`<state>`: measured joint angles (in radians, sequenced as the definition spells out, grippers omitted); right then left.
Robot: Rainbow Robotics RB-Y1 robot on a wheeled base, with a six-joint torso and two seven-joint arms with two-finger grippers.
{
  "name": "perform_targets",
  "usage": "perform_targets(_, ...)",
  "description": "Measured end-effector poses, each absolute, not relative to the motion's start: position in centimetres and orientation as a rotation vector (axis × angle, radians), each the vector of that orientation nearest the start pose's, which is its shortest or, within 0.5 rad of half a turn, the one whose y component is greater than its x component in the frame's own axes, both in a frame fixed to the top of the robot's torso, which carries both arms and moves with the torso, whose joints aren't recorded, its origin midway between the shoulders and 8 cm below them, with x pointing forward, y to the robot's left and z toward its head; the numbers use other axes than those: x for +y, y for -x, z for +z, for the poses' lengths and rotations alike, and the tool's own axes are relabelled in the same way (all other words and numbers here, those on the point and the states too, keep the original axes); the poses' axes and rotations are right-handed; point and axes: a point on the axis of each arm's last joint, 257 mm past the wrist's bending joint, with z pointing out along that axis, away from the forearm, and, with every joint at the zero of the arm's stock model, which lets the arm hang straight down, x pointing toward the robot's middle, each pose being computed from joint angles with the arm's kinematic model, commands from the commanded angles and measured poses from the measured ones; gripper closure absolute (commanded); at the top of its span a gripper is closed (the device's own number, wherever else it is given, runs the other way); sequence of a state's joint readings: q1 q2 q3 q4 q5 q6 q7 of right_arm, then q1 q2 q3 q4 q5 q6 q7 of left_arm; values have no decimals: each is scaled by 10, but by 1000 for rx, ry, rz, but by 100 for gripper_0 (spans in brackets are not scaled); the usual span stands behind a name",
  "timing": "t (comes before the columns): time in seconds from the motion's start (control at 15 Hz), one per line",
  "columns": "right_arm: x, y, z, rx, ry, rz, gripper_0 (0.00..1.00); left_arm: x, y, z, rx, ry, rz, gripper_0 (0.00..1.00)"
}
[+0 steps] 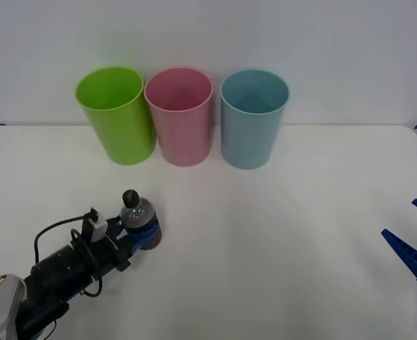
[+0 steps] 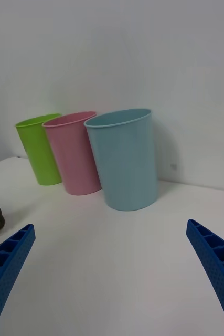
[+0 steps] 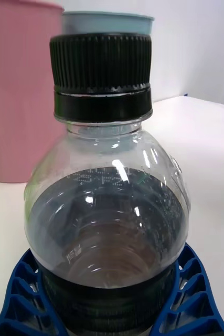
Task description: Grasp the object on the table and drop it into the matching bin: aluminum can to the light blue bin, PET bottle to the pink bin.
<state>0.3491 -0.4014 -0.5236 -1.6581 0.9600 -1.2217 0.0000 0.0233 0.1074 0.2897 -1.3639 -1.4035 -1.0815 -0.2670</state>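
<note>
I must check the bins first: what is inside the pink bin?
The pink bin shows only bare pink inner wall from the front view; its bottom is hidden. The PET bottle stands outside, in the left gripper.

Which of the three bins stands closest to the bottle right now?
The lime green bin, leftmost in the row; the pink bin and light blue bin stand farther right.

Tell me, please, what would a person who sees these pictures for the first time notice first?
Three tall bins stand in a row at the far side of the white table: a green bin, the pink bin and the light blue bin. Nearer, on the robot's left, the left hand is closed around a small bottle with a black cap. The right hand waits open at the table's right edge.
</note>
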Motion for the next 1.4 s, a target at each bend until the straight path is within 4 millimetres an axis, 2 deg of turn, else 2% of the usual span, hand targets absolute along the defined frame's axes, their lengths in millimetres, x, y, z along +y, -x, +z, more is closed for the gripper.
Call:
perform_targets(0.13, -330, -342, -169, 1441, 465, 567, 0, 165, -441, -273, 1486, -651, -544, 100)
perform_targets(0.4, -330, -342, -169, 1441, 465, 567, 0, 165, -435, -222, 1450, -614, -607, 100)
perform_targets(0.73, -330, -342, -169, 1441, 465, 567, 0, 146, -425, -157, 1388, -590, -711, 100)
perform_targets(0.87, -330, -342, -169, 1441, 465, 567, 0, 131, -424, -125, 1349, -577, -755, 100)
perform_targets(1.07, -330, -342, -169, 1441, 465, 567, 0, 117, -438, -80, 1292, -532, -792, 100)
perform_targets(1.4, -330, -342, -169, 1441, 465, 567, 0, 119, -485, -30, 1305, -440, -810, 100)
